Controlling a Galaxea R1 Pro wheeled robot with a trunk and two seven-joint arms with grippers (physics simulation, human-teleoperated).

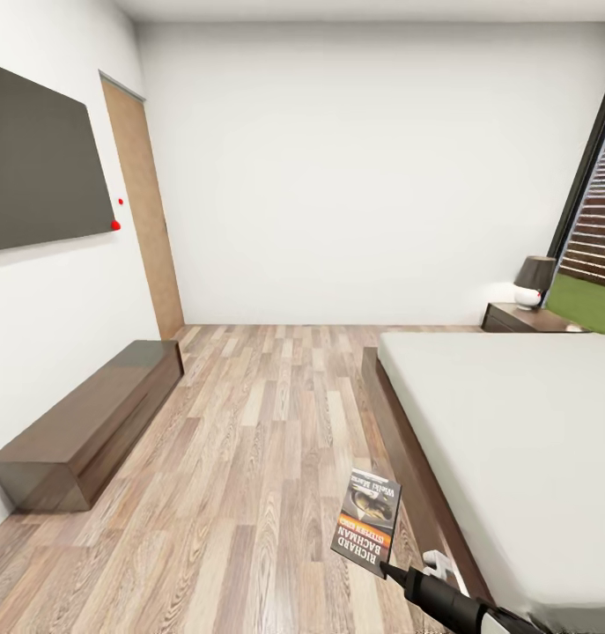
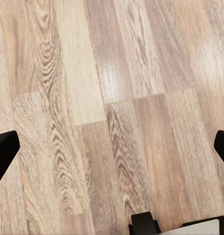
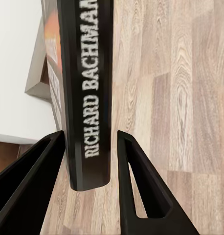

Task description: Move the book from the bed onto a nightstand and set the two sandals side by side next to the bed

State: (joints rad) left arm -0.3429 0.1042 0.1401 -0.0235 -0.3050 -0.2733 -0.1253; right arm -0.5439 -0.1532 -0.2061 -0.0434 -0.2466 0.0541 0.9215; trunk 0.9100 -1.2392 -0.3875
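Right end effector [image 3: 90, 161] pinches book [image 1: 367, 521] upright above floor [image 1: 249, 458]; left end effector [image 2: 112, 147] spread.

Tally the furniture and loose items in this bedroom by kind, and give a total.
Large low bed with off-white mattress: 1
Dark reddish-brown wooden nightstand: 1
Long low dark wooden bench: 1
Dark-shaded table lamp: 1
Thin Richard Bachman paperback book: 1
Total: 5

right arm: reaches in from the lower right corner of the head view, black forearm raised | right tool [image 3: 90, 161]: fingers closed on the book [image 1: 366, 521], held upright | left tool [image 2: 112, 152]: fingers spread wide, pointing down
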